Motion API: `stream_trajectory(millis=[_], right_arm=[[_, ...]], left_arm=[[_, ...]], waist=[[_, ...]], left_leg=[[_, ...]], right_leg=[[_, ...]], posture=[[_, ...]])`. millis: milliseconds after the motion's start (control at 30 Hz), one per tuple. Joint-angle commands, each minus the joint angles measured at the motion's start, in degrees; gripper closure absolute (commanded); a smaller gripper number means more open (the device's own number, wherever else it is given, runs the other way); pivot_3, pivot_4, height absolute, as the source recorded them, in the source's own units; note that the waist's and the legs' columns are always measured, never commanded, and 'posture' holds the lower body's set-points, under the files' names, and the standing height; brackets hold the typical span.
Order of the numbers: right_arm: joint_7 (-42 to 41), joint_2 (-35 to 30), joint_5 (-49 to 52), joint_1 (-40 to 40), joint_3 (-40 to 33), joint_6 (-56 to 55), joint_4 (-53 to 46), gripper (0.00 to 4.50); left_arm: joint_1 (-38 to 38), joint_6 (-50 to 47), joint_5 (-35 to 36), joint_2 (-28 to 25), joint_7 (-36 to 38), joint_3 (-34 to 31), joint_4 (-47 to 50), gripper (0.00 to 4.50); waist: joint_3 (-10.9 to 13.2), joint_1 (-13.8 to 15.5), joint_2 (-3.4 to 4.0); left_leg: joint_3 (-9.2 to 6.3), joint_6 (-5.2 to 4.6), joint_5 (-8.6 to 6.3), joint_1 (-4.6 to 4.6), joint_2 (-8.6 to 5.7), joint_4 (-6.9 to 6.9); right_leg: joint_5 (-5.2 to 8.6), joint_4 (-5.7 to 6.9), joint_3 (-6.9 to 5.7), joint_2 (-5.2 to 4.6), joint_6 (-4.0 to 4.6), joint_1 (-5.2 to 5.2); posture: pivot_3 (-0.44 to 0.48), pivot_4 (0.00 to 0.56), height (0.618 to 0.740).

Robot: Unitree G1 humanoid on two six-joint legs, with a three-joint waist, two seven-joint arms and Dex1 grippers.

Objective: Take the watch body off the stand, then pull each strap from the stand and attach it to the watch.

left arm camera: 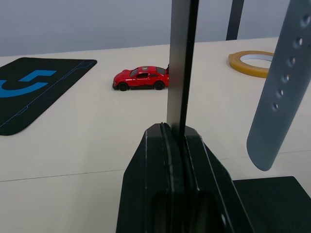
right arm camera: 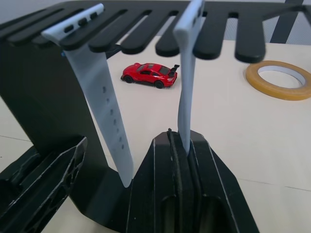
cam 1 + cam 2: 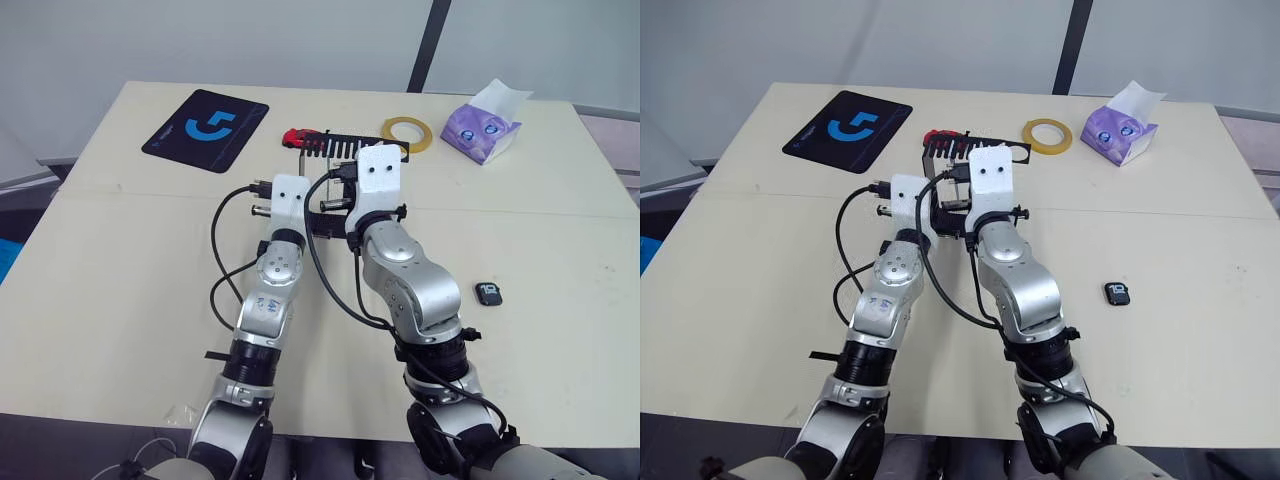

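— Two pale grey-blue flexible straps (image 2: 102, 102) are hanging from the comb-toothed top bar of the thin black metal stand (image 2: 34, 97), aren't they?

— Yes. The right gripper (image 2: 182, 145) is pinching the lower end of one strap (image 2: 187, 73), fingers closed on it. The left gripper (image 1: 174, 141) is clamping the stand's upright, jaws closed around it.

— And the small black rounded-square watch body (image 3: 489, 293)?

— It is lying on the beige table (image 3: 120, 280), well apart from the stand, on the right-arm side. A red toy car (image 2: 150, 74) is sitting behind the stand.
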State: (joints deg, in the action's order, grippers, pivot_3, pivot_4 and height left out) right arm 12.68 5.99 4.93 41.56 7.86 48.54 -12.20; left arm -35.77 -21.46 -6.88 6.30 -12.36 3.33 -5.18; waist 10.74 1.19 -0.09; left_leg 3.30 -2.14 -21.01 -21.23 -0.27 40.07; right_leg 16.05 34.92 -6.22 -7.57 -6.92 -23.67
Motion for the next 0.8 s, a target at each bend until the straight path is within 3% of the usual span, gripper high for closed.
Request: stream_trajectory(millis=[33, 433, 667, 800], right_arm=[[-1.3, 0.0, -0.8, 0.4, 0.6, 1.5, -5.7, 4.43], [-4.9, -2.1, -1.2, -5.2, 4.1, 11.8, -19.7, 4.43], [-7.8, -5.5, -1.0, -9.4, 3.6, 15.4, -27.1, 4.43], [-10.3, -7.6, -0.3, -9.5, 2.1, 15.6, -27.8, 4.50]], left_arm=[[-0.9, 0.8, 0.3, 1.3, 0.2, 0.5, -1.3, 4.50], [-2.4, 1.4, 1.0, 1.4, 1.3, 0.3, -4.3, 4.50], [-0.9, 0.9, 1.7, -0.4, 6.7, 1.8, -3.1, 4.50], [1.2, 0.0, 3.2, -1.5, 11.0, 1.9, 0.7, 3.08]], waist=[[0.0, 0.0, 0.00], [0.0, 0.2, 0.00], [0.0, 0.3, 0.00], [0.0, 0.0, 0.00]], left_leg=[[0.00, 0.00, 0.00, 0.00, 0.00, 0.00], [-0.05, 0.00, 0.00, -0.01, -0.01, -0.03], [-0.10, 0.00, 0.00, -0.02, -0.06, -0.02], [-0.09, 0.00, 0.00, -0.03, -0.06, -0.04]], right_leg=[[0.00, 0.00, 0.00, 0.00, 0.00, 0.00], [0.00, -0.03, -0.03, 0.00, 0.00, 0.00], [-0.02, -0.09, -0.05, -0.01, -0.04, 0.03], [-0.02, -0.12, -0.05, -0.01, -0.04, 0.02]], posture=[[0.000, 0.150, 0.738], [0.000, 0.150, 0.738], [0.000, 0.150, 0.738], [0.000, 0.150, 0.738]])
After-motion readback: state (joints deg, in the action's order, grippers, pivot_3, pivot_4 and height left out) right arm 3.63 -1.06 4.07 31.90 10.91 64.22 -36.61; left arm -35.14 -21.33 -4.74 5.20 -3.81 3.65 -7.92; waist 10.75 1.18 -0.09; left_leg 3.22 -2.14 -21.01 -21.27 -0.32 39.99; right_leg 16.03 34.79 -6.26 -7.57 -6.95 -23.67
